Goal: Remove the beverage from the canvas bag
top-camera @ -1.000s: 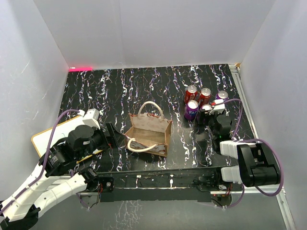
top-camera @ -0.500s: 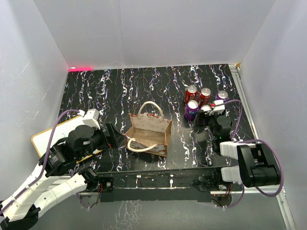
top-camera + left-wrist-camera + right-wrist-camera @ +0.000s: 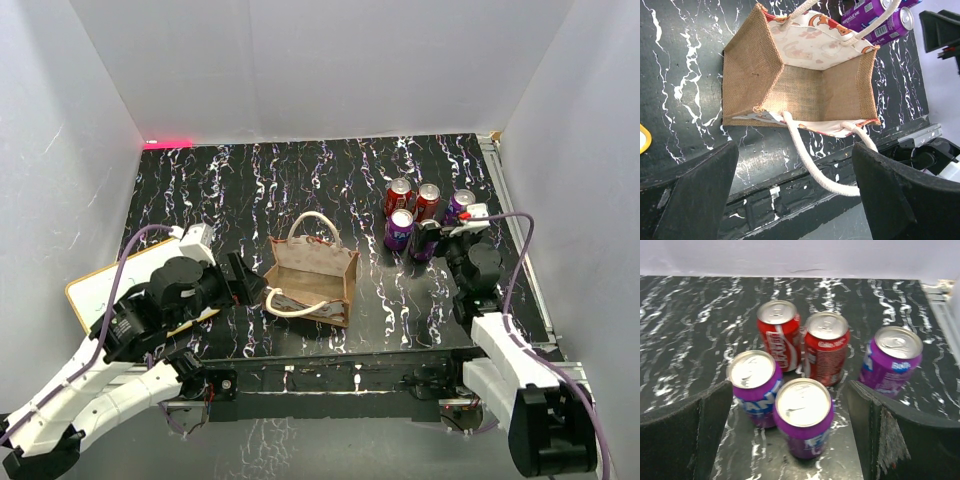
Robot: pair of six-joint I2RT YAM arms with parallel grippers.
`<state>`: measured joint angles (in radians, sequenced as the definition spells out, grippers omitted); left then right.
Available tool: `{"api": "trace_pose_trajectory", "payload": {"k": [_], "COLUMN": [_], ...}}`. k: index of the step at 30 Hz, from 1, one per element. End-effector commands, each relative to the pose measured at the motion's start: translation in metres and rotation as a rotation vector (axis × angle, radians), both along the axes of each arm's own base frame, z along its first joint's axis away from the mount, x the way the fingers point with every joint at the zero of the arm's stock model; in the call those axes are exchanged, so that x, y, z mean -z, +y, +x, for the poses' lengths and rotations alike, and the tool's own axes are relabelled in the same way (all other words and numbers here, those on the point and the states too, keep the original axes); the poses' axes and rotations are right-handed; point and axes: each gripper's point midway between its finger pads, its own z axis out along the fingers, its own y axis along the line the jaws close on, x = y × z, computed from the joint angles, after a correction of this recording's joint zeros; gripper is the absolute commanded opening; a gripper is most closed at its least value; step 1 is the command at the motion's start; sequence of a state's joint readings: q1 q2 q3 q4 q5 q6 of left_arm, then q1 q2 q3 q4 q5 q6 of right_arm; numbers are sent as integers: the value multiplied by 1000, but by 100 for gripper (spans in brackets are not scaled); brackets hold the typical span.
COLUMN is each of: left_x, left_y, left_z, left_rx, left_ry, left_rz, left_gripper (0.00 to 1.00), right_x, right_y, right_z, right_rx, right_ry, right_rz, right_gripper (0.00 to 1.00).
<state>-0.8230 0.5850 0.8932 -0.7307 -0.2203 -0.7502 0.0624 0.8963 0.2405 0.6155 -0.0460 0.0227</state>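
The canvas bag (image 3: 312, 270) stands open on the black marbled table, and its tan inside (image 3: 805, 85) shows no can in the left wrist view. My left gripper (image 3: 240, 281) hovers open just left of the bag, one rope handle (image 3: 815, 162) lying below its fingers. A purple beverage can (image 3: 803, 417) stands upright on the table below and ahead of the spread fingers of my right gripper (image 3: 790, 440). In the top view that can (image 3: 424, 242) sits right of the bag, with the right gripper (image 3: 441, 236) above it.
Two red cans (image 3: 778, 332) (image 3: 826, 345) and two more purple cans (image 3: 752, 385) (image 3: 892, 360) stand close behind the released one. A white board with an orange rim (image 3: 92, 291) lies at the left edge. White walls enclose the table.
My right gripper has gone from shut on the purple can to open, leaving it standing on the table, and its arm has stretched forward. The left arm has barely shifted.
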Motion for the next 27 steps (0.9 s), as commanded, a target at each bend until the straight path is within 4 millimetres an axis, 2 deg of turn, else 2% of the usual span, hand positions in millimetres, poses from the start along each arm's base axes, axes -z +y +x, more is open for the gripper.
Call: {"api": "trace_pose_trajectory", "payload": {"k": [1, 5, 8, 11, 13, 14, 16, 19, 21, 24, 27], "left_x": [7, 10, 13, 9, -8, -20, -62, -139, -192, -244, -271], "left_y": [-12, -27, -34, -37, -38, -38, -38, -30, -18, 6, 27], "left_z": [9, 23, 36, 51, 63, 69, 81, 89, 86, 75, 58], "left_rx": [11, 9, -4, -21, -44, -49, -59, -75, -92, -135, -160], "left_ry": [-7, -24, -36, -79, -128, -162, -248, -409, -526, -644, -695], "left_rz": [-4, -17, 1, 39, 61, 73, 80, 72, 50, 26, -23], "left_gripper": [94, 95, 95, 95, 96, 97, 97, 97, 97, 97, 97], "right_x": [-37, -49, -60, -81, -108, -128, -171, -245, -292, -335, -368], "right_y": [49, 98, 128, 142, 145, 145, 139, 116, 93, 65, 40], "right_z": [-14, -47, -68, -75, -77, -79, -83, -95, -108, -131, -154], "right_rx": [-251, -427, -486, -496, -517, -530, -531, -464, -388, -313, -238], "right_ry": [85, 166, 240, 324, 340, 325, 270, 118, 5, -102, -199], "right_rz": [89, 125, 220, 273, 257, 238, 199, 160, 154, 133, 153], "right_gripper": [98, 98, 98, 98, 98, 98, 98, 98, 98, 98, 98]}}
